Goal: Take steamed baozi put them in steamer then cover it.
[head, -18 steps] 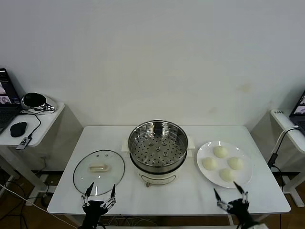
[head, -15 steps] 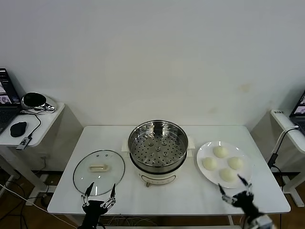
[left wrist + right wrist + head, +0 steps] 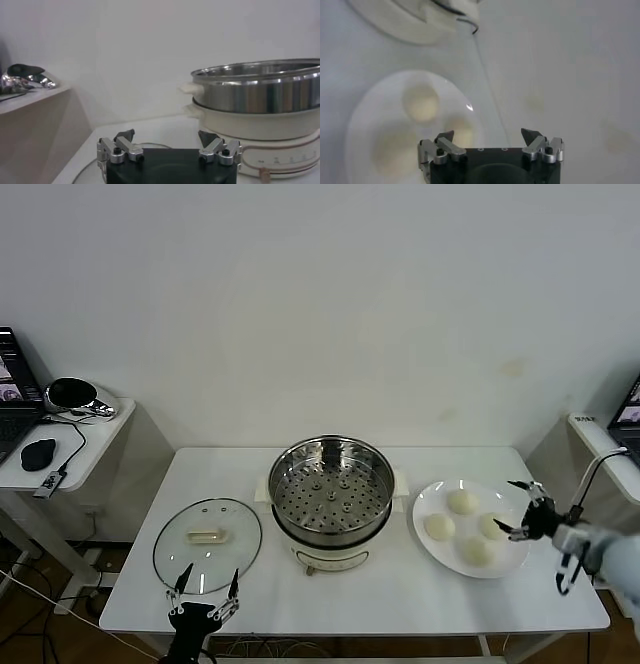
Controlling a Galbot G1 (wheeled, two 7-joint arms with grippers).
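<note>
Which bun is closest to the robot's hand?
The steamed baozi on the plate's right side, the side away from the steamer. The open right gripper hovers right beside it; the other three buns sit farther off.

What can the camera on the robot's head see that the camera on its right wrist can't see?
Only the head view shows the steamer's empty inside, the glass cover lying flat on the table beside it, and the left gripper parked open at the table's near edge.

Only the right wrist view shows the right gripper's fingers from close up, spread wide with nothing between them.

Both show the white plate with the steamed baozi on it, and the open right gripper above the plate's right edge.
</note>
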